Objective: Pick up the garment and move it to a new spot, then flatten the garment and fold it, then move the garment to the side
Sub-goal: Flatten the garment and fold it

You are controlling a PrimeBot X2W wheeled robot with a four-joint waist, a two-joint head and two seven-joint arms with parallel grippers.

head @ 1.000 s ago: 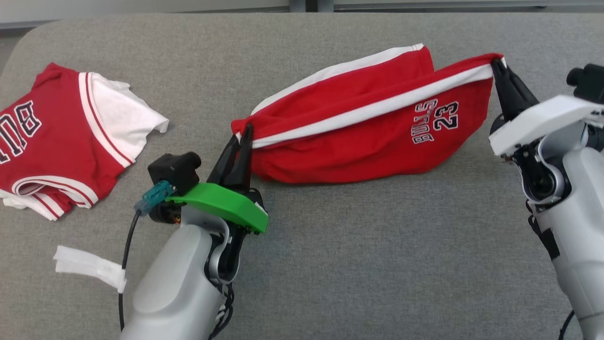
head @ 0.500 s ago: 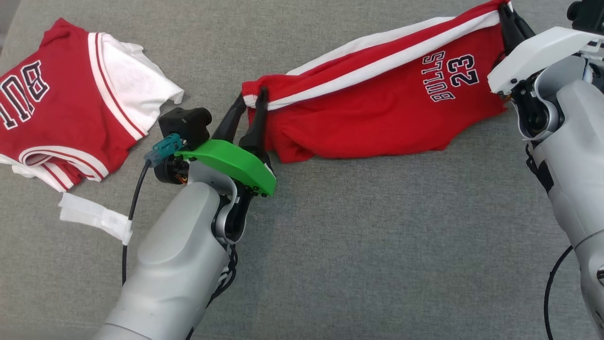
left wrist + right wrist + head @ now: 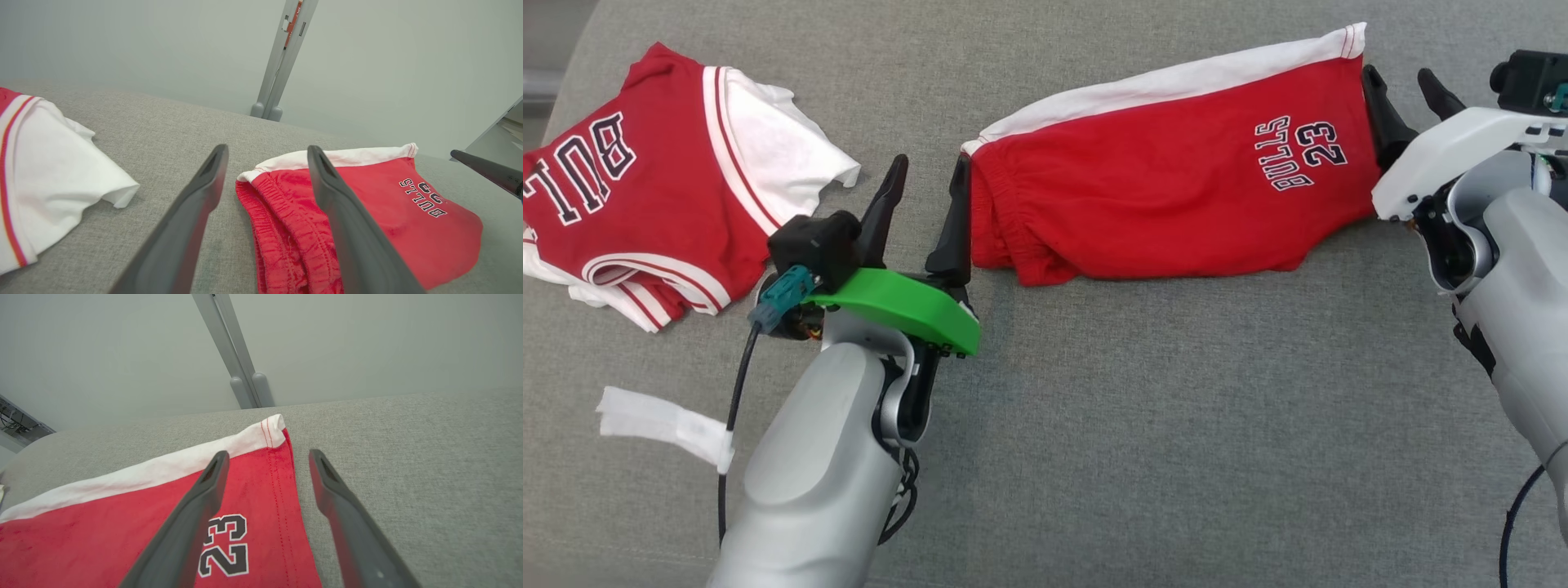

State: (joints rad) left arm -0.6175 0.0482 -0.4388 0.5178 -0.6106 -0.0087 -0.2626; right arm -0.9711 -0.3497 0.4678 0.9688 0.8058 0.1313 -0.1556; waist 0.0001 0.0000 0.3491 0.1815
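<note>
The garment, a pair of red shorts [image 3: 1160, 204] with a white side stripe and "BULLS 23" print, lies folded lengthwise and flat on the grey padded surface [image 3: 1176, 425]. My left gripper [image 3: 931, 163] stands open just off the waistband end, its right finger touching or nearly touching the cloth. In the left wrist view the left gripper [image 3: 267, 149] has its jaws apart, with the shorts [image 3: 388, 216] partly behind the right finger. My right gripper [image 3: 1396, 75] is open at the hem end. In its own view the right gripper [image 3: 268, 453] straddles the edge of the shorts [image 3: 122, 522] and holds nothing.
A red and white jersey [image 3: 645, 212] lies crumpled at the far left, with its white sleeve [image 3: 49, 163] near my left fingers. A white tape tag [image 3: 658, 425] hangs on the left arm's cable. A grey post [image 3: 233, 351] stands beyond the far edge.
Both grippers have opened and let go of the shorts' ends. The shorts, stretched and lifted before, now lie flat. The head camera has shifted.
</note>
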